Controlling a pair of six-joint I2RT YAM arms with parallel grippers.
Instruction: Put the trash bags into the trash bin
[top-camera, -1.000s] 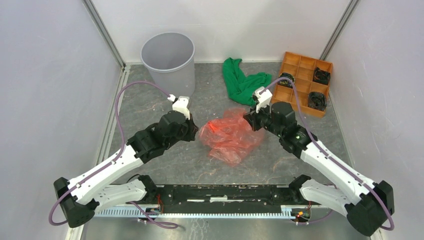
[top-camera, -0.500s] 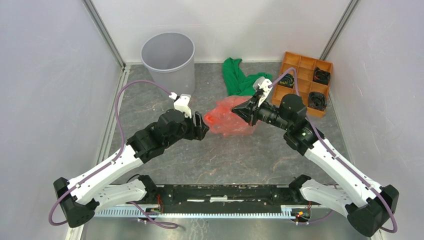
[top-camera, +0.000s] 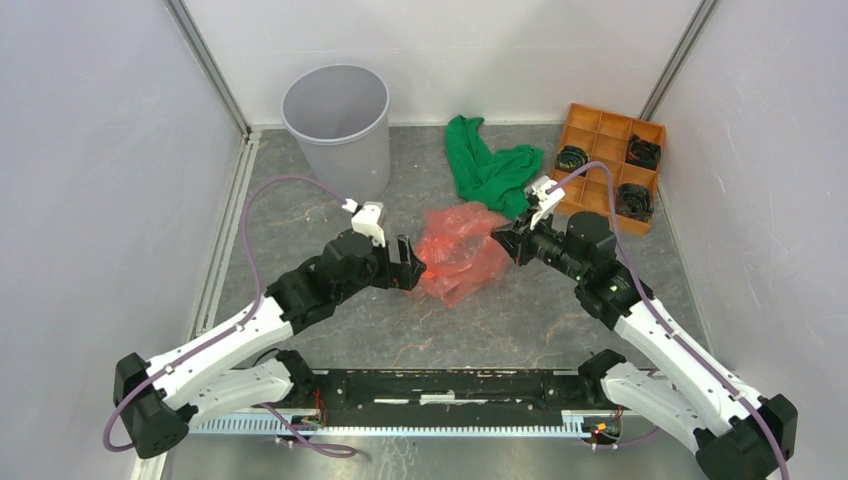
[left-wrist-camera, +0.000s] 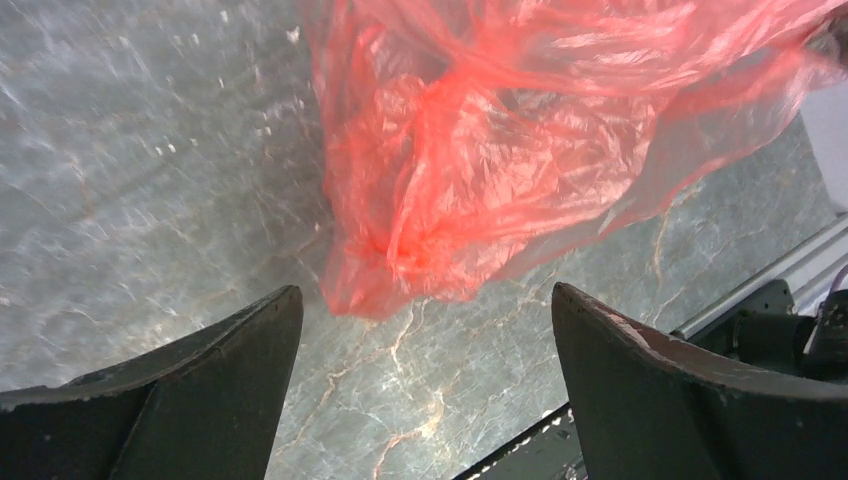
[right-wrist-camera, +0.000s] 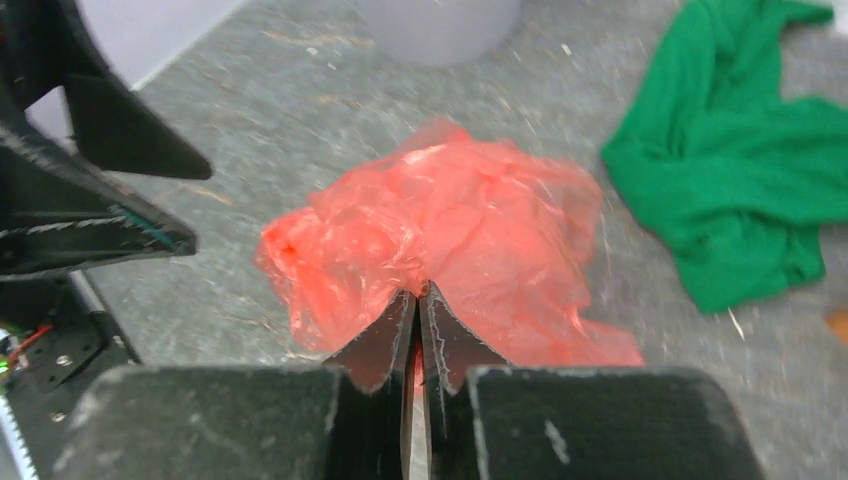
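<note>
Fingers of the right gripper (right-wrist-camera: 418, 295) pinch tight on the red trash bag (right-wrist-camera: 450, 230), arm held well above the table. The left gripper (left-wrist-camera: 425, 292) points at it, fingers wide apart, bag just past the tips. The trash bin (top-camera: 338, 120) stands well beyond.

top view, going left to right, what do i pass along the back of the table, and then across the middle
Back: trash bin → green cloth → orange tray. Middle: left gripper → trash bag → right gripper.
</note>
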